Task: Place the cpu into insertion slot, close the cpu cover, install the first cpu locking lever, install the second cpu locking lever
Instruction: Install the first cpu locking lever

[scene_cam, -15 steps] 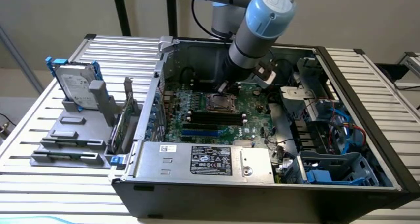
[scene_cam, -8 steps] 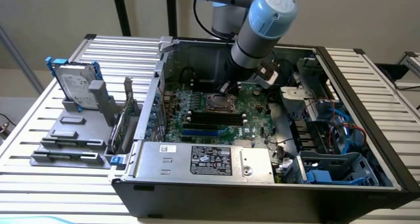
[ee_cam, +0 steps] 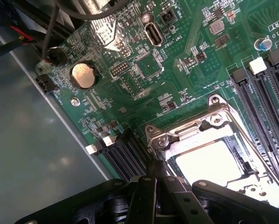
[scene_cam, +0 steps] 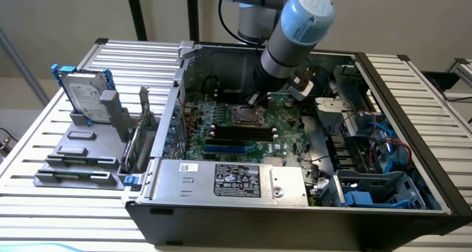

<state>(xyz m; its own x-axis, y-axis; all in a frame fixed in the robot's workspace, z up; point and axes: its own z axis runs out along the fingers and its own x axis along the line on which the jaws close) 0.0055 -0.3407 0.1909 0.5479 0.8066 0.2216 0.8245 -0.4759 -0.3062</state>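
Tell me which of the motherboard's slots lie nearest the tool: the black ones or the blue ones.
The black memory slots, running beside the CPU socket below the tool. The blue slots lie farther away, toward the power supply.

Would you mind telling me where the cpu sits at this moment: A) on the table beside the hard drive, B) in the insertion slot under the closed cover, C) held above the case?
B: the cpu lies in the insertion slot, framed by the cpu cover.

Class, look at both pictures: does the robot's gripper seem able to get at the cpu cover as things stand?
Probably yes. The gripper hangs right at the edge of the cpu cover, which lies flat over the pale cpu, and nothing stands between them in the open computer case.
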